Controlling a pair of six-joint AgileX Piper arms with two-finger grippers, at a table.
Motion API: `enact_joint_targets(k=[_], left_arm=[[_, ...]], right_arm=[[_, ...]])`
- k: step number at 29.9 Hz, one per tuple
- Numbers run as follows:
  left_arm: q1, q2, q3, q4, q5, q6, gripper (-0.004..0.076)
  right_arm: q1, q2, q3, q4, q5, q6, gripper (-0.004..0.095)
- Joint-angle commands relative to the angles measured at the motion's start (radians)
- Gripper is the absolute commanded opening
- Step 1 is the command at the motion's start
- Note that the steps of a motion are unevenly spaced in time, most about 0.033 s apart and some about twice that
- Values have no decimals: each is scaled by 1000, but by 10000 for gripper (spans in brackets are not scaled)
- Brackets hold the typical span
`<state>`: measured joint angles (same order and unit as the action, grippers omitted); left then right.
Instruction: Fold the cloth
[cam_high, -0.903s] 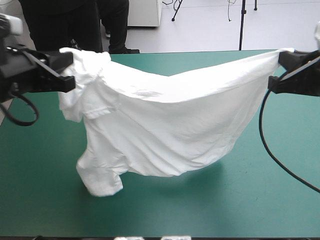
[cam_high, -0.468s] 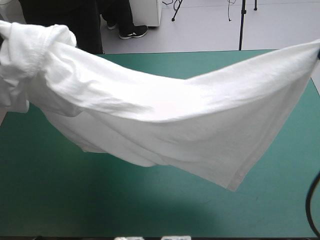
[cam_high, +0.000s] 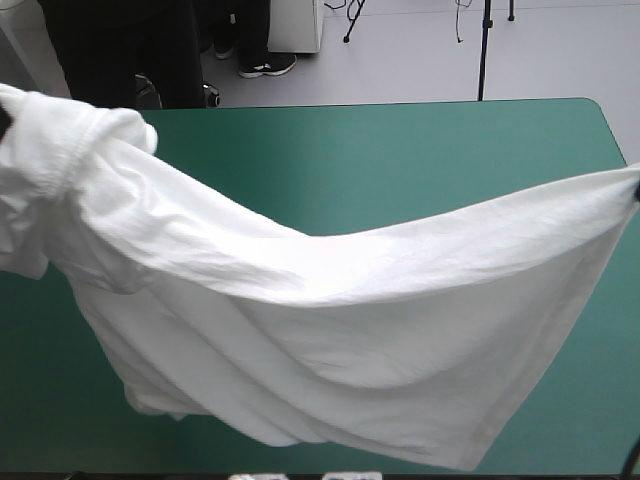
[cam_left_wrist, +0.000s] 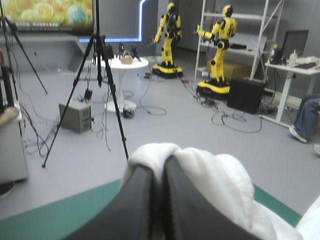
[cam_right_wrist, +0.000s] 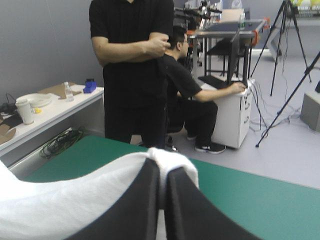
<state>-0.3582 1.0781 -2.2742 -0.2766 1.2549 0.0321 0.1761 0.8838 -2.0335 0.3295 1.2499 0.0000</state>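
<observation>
The white short-sleeved fabric T-shirt (cam_high: 330, 340) is held lifted above the table's teal-green cover (cam_high: 400, 150). It is stretched from the left side to the right, sagging in the middle, and its lower part hangs toward the near edge. The left gripper (cam_left_wrist: 160, 169) is raised level, its black fingers (cam_left_wrist: 134, 200) pressed almost together on a bunched fold of the shirt. The right gripper (cam_right_wrist: 162, 171) is likewise raised, and a wrapped corner of the shirt is pinched between its fingers.
</observation>
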Motion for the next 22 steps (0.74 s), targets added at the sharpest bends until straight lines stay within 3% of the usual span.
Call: enact_joint_targets(k=[1, 6, 11, 15, 22], left_arm=[[-1, -7, 125, -7, 34, -24, -9], [-1, -11, 346, 18, 34, -47, -9], [-1, 50, 551, 66, -40, -59, -9], [-1, 158, 646, 128, -153, -59, -9], [-1, 369, 653, 210, -392, -59, -9]], right_arm=[[-5, 14, 99, 26, -38, 6, -17], [-5, 23, 286, 26, -78, 6, -17], [-5, 95, 484, -22, -172, 6, -17], [-5, 201, 577, -63, -275, 6, -17], [-5, 435, 579, -158, -431, 0, -17]])
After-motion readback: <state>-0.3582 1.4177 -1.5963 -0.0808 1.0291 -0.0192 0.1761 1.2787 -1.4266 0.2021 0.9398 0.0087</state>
